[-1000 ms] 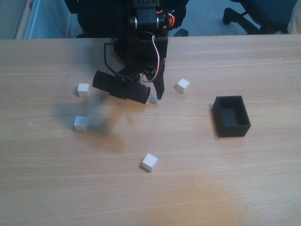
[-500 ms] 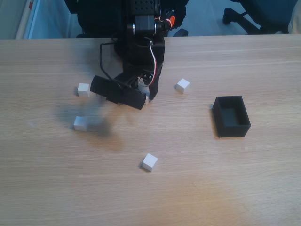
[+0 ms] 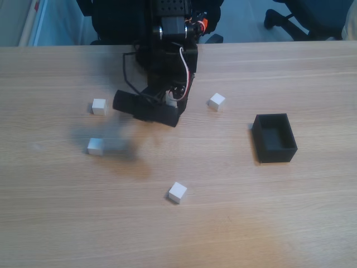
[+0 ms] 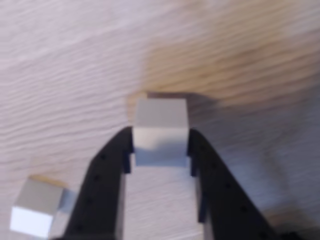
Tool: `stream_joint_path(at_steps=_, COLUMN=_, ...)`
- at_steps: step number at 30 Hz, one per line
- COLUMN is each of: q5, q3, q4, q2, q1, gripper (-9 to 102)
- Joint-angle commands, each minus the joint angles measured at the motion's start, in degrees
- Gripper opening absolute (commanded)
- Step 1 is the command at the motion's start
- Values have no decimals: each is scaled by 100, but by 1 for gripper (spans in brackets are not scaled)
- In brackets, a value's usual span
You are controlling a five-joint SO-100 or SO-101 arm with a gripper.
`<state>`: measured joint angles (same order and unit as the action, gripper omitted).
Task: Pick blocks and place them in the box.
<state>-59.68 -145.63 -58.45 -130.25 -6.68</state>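
Your gripper [image 4: 160,145] has fingers [image 4: 107,170] clamped on white block [image 4: 160,131], one each side, in wrist view. Second block [image 4: 35,212] lies just beside left finger there, lower left. In fixed view, arm [image 3: 167,61] hangs over wooden surface [image 3: 223,223] at upper centre, your gripped block mostly hidden under it. Loose blocks: far left [image 3: 99,106], lower left [image 3: 95,146], right of arm [image 3: 216,101], front centre [image 3: 177,192]. Black box [image 3: 274,137] sits well apart at right. Chair base [image 3: 290,14] behind surface.
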Motion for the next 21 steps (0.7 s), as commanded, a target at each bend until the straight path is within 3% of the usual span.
stream_joint_path(at_steps=1, q5=0, q3=686, q4=-290, q2=-290, q1=-536, gripper=0)
stream_joint_path(at_steps=11, q5=773, q3=3981, q4=-1441, q2=914, q1=-2496, gripper=0)
stream_joint_path(at_steps=21, q5=809, q3=5502, q4=-1090, q2=2338, q1=-3296, gripper=0)
